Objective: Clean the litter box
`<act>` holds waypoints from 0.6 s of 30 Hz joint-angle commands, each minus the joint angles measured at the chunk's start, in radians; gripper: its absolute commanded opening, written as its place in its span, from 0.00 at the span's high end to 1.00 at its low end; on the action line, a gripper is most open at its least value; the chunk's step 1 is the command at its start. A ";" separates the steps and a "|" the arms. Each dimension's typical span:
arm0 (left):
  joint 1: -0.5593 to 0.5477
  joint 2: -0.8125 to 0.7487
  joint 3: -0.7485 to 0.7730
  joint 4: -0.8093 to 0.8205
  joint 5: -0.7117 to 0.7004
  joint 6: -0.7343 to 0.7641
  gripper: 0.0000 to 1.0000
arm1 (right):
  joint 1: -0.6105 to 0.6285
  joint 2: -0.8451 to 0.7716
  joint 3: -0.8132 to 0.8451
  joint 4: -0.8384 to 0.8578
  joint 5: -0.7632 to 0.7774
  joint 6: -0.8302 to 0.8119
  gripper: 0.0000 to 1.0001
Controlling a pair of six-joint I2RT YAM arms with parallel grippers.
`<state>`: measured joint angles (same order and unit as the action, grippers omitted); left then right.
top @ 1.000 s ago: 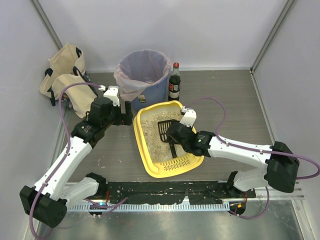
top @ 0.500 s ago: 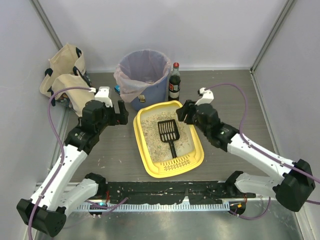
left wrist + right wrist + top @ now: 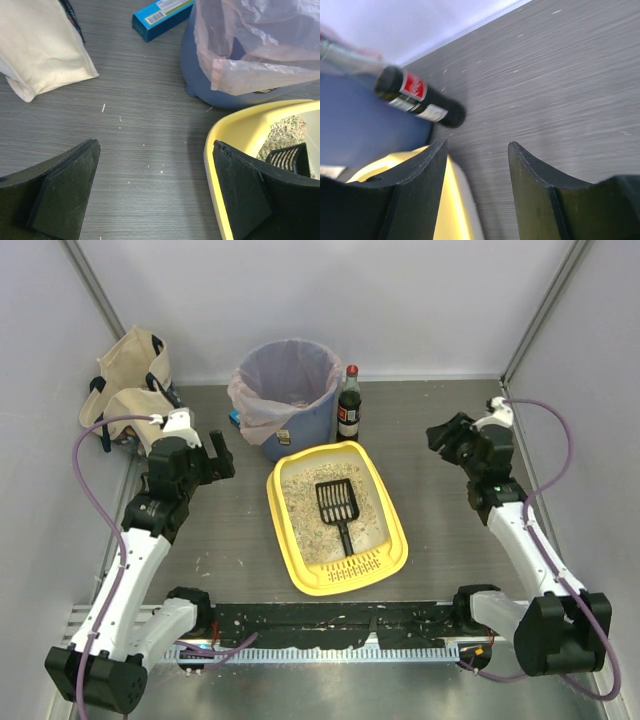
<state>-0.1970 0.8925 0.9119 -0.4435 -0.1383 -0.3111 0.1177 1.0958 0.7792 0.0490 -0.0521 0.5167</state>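
Observation:
The yellow litter box (image 3: pixel 278 520) lies in the middle of the table, with beige-grey granules and a black slotted scoop (image 3: pixel 337 502) lying in it. My left gripper (image 3: pixel 222 462) hangs open left of the box over bare table; the left wrist view shows the gripper (image 3: pixel 155 150), the box's rim (image 3: pixel 220 135) and the scoop (image 3: pixel 287 157) behind its right finger. My right gripper (image 3: pixel 440 435) is open at the back right, well away from the box. Between that gripper's (image 3: pixel 477 145) fingers is only table, with the yellow rim (image 3: pixel 450 200) at lower left.
A round blue bin (image 3: pixel 300 435) with a clear liner stands behind the box, a dark bottle (image 3: pixel 348 405) beside it. A cloth bag (image 3: pixel 125 385) sits at back left, with a small blue carton (image 3: pixel 160 17) between bag and bin. Walls close in both sides.
My right arm has swung from above the litter box out to the back right. The scoop stays lying in the granules. My left arm has drawn back to the left.

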 commanded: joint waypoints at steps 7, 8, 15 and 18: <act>0.016 -0.085 -0.018 0.098 -0.113 0.044 0.00 | -0.207 -0.281 -0.024 -0.079 0.084 -0.061 0.43; 0.016 -0.092 -0.022 0.104 -0.124 0.044 0.00 | -0.207 -0.330 -0.023 -0.089 0.104 -0.079 0.43; 0.016 -0.138 -0.036 0.144 -0.138 0.046 0.00 | -0.207 -0.516 -0.072 -0.045 0.230 -0.211 0.42; 0.016 -0.167 -0.048 0.166 -0.133 0.033 0.00 | -0.207 -0.574 -0.128 0.040 0.250 -0.268 0.42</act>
<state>-0.1867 0.7677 0.8780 -0.3702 -0.2512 -0.2790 -0.0872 0.5808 0.7147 -0.0166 0.1261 0.3653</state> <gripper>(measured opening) 0.995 0.575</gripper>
